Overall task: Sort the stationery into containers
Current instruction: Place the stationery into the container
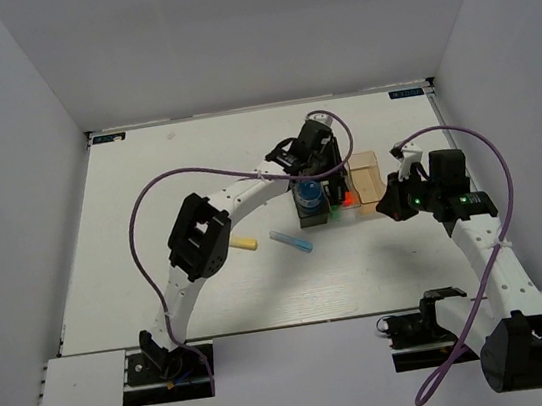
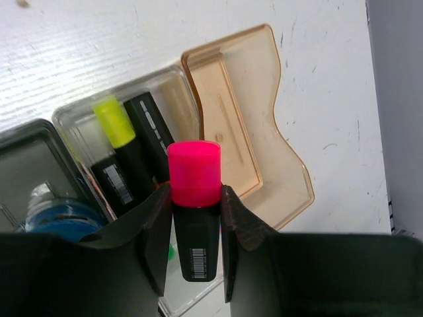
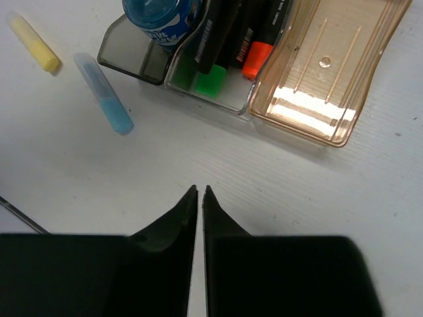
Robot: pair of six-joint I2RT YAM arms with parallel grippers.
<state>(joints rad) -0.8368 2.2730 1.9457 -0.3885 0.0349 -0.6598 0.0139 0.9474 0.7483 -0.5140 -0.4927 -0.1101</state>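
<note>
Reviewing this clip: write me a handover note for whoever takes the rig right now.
Left gripper: shut on pink highlighter above clear bin.
Right gripper: shut, empty, over the table.
Done: blue roll in grey bin; highlighters (yellow, green, orange) in clear bin.
Left: release the pink one; bin the yellow stick and blue stick lying on the table. Tan bin holds nothing.

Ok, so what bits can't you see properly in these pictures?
- Top view: the left gripper covers the clear bin, so its highlighters can't be counted.
- Left wrist view: that gripper hides part of the blue roll.
- Right wrist view: the top edge cuts off the highlighters' far ends.
</note>
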